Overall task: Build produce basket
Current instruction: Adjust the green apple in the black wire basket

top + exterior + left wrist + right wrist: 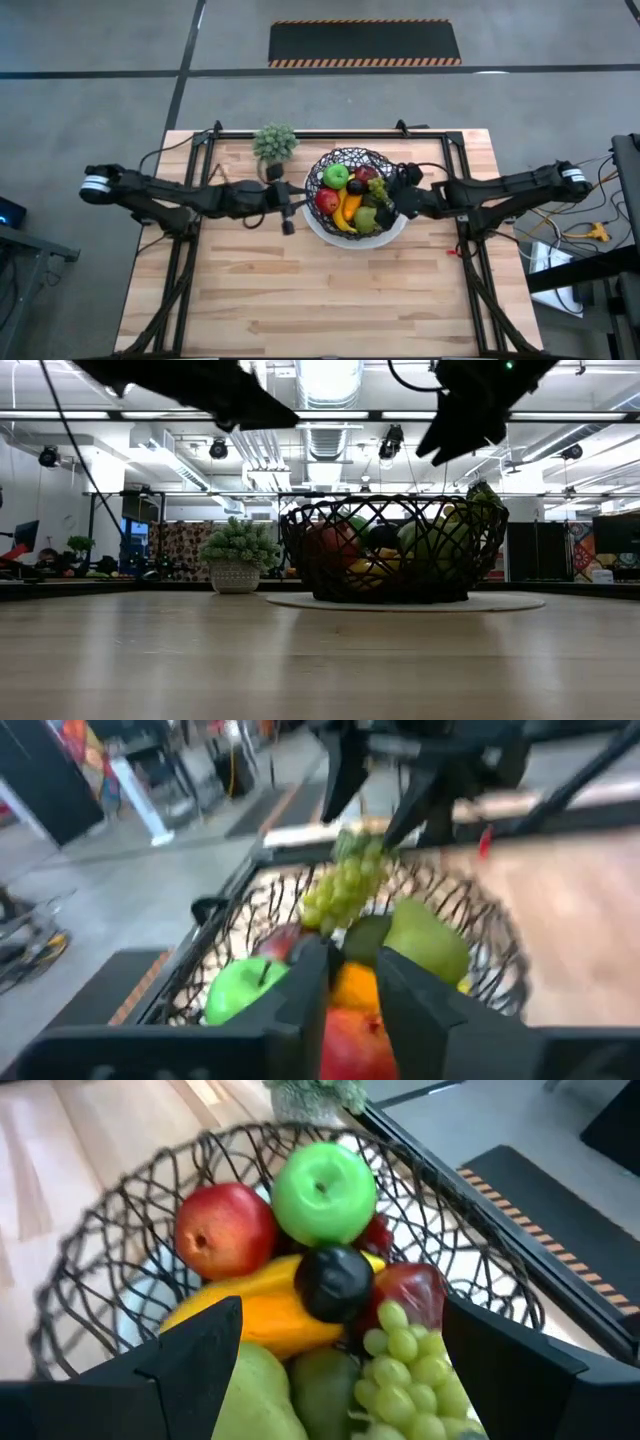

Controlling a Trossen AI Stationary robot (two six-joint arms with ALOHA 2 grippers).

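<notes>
Looking down on the counter (pixel 330 300), you see the basket (pixel 352 162) on its white plate (pixel 318 226), toward the far middle, next to a small potted plant (pixel 275 142). It holds the produce: a green apple (pixel 323 1190), a red apple (pixel 225 1230), a banana (pixel 255 1312), a dark round fruit (pixel 335 1283), a pear (pixel 425 938) and green grapes (pixel 410 1380). Your right tool (pixel 392 192) hangs over the basket's right rim with its fingers (pixel 200 1345) spread wide and nothing between them; the grapes and pear lie directly beneath it. Your left tool (pixel 292 198) sits just outside the basket's left rim, above the counter, its fingers (pixel 305 985) drawn narrow with only a small gap and holding nothing; the red and green apples lie just beyond its tips.
</notes>
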